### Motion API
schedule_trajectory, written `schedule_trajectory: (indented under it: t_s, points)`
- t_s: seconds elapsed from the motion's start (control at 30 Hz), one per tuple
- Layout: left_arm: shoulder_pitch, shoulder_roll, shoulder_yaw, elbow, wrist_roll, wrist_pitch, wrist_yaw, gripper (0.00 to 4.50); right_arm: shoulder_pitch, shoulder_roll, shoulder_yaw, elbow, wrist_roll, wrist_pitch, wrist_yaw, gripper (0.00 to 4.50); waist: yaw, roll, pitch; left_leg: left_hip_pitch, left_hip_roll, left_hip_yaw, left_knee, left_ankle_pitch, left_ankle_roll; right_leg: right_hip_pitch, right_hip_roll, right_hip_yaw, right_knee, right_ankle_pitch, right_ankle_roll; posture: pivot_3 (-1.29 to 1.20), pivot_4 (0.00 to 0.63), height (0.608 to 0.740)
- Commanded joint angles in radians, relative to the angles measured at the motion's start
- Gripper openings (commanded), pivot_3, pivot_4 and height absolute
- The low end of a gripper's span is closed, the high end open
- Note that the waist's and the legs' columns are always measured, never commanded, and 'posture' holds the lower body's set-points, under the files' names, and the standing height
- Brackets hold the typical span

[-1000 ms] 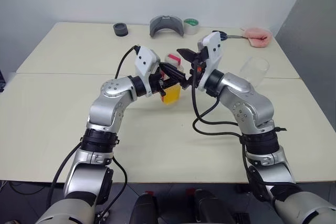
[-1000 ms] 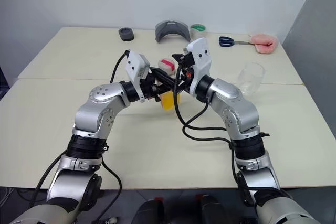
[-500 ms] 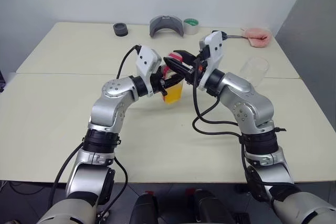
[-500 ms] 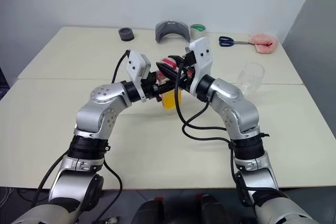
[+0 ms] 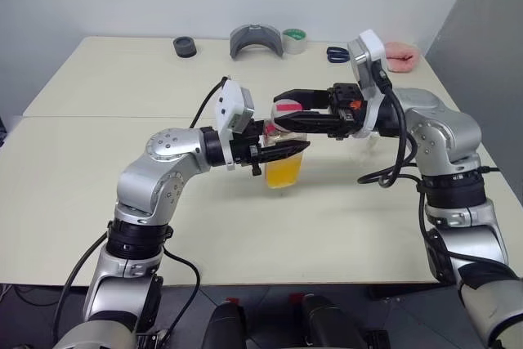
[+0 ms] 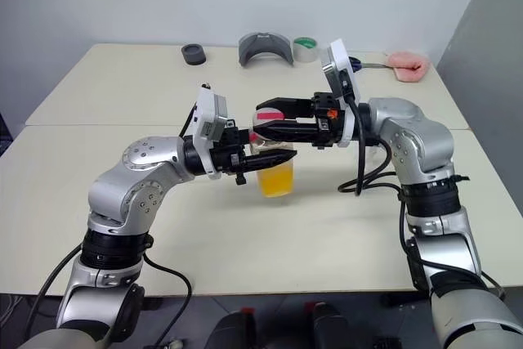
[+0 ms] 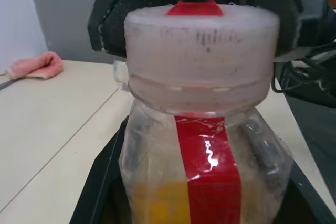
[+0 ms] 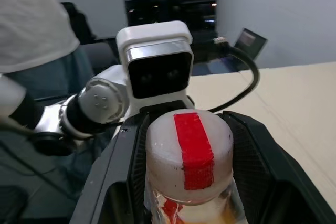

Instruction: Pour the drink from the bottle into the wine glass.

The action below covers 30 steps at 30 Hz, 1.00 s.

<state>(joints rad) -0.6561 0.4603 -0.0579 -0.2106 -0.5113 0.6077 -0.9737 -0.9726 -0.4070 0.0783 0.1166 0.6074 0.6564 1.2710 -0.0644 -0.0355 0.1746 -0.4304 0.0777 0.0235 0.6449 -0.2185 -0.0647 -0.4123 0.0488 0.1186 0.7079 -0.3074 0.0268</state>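
The bottle (image 5: 284, 167) is a small clear one with a red strip label (image 7: 212, 182), and the orange drink (image 6: 276, 179) fills its lower part. My left gripper (image 5: 283, 151) reaches in from the left and is shut on the bottle just below its neck, holding it upright over the table (image 5: 98, 145). My right gripper (image 5: 286, 112) comes in level from the right. Its black fingers (image 8: 252, 156) are closed on either side of the pale cap (image 8: 189, 150), which has a red strip. The wine glass is hidden behind my right forearm.
Along the far edge lie a black roll (image 5: 185, 46), a grey curved piece (image 5: 255, 40), a green tape roll (image 5: 294, 38), scissors (image 5: 335, 54) and a pink cloth (image 5: 400, 56). A person in a white top (image 8: 31, 19) stands off to my left.
My right gripper swung round from open beside the bottle to level, and closed on the cap. Both hands and the bottle came nearer to me. The camera view barely shifted.
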Motion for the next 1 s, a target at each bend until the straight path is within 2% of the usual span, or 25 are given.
schedule_trajectory:
  t_s: [0.03,0.1,0.2,0.3,0.47,0.57,0.67,0.77,1.0]
  points:
    - [-0.019,-0.003,-0.019,-0.04,-0.015,-0.002,0.0,1.87,-0.046,0.021,0.029,-0.01,0.025,-0.003,0.067,1.89,0.002,0.0,0.0,0.0,0.0,0.0,0.0,0.0,0.0,0.0,0.0,0.0,0.0,0.0,0.0,0.0,0.15,0.74]
    - [-0.024,-0.001,-0.015,-0.027,-0.01,-0.009,0.001,1.87,-0.033,-0.014,-0.001,-0.034,0.041,0.034,0.056,2.61,0.006,0.0,0.0,0.0,0.0,0.0,0.0,0.0,0.0,0.0,0.0,0.0,0.0,0.0,0.0,0.0,0.15,0.74]
    - [-0.029,0.004,-0.005,-0.003,-0.006,-0.023,0.002,1.87,0.012,-0.08,-0.068,-0.105,0.087,0.126,0.003,3.47,0.009,0.001,0.0,-0.001,0.0,0.0,0.0,0.0,0.0,0.0,-0.001,0.0,-0.001,0.0,0.0,0.0,0.15,0.74]
    - [-0.026,0.007,-0.003,0.023,0.007,-0.051,0.0,1.87,0.1,-0.125,-0.15,-0.249,0.13,0.203,-0.13,4.48,0.015,0.001,0.0,-0.001,-0.001,0.0,0.0,0.0,0.0,0.0,-0.001,0.0,-0.001,0.0,0.0,0.0,0.15,0.74]
    - [-0.04,-0.007,-0.006,0.061,0.009,-0.073,0.006,1.87,0.209,-0.074,-0.221,-0.51,0.152,0.289,-0.464,4.48,0.01,0.001,0.001,-0.002,-0.001,-0.001,0.0,0.0,0.0,0.0,-0.001,0.0,-0.001,0.0,0.0,0.0,0.15,0.74]
    - [-0.056,-0.02,-0.013,0.095,0.021,-0.095,0.003,1.87,0.238,0.018,-0.217,-0.628,0.11,0.345,-0.713,4.48,0.005,0.001,0.001,-0.001,0.0,-0.002,0.0,0.0,0.0,0.0,0.0,0.0,0.0,0.0,0.0,0.0,0.15,0.74]
    - [-0.076,-0.037,-0.015,0.125,0.028,-0.111,0.002,1.87,0.249,0.086,-0.187,-0.7,0.089,0.359,-0.851,4.48,0.006,0.001,0.001,-0.001,0.0,-0.002,0.0,0.0,0.0,0.0,0.0,0.0,0.001,0.0,0.0,0.0,0.15,0.74]
    - [-0.09,-0.048,-0.018,0.148,0.034,-0.124,-0.002,1.87,0.244,0.124,-0.168,-0.733,0.094,0.375,-0.923,4.48,0.008,0.001,0.001,-0.001,-0.001,-0.001,0.0,0.0,0.0,-0.001,0.0,0.001,0.001,0.0,0.0,0.0,0.15,0.74]
    - [-0.109,-0.065,-0.026,0.172,0.046,-0.141,-0.007,1.87,0.28,0.129,-0.138,-0.733,0.133,0.392,-0.94,4.48,0.008,0.001,0.001,-0.002,-0.001,-0.001,0.0,0.0,0.0,0.0,0.0,0.0,0.0,0.0,0.0,0.0,0.15,0.74]
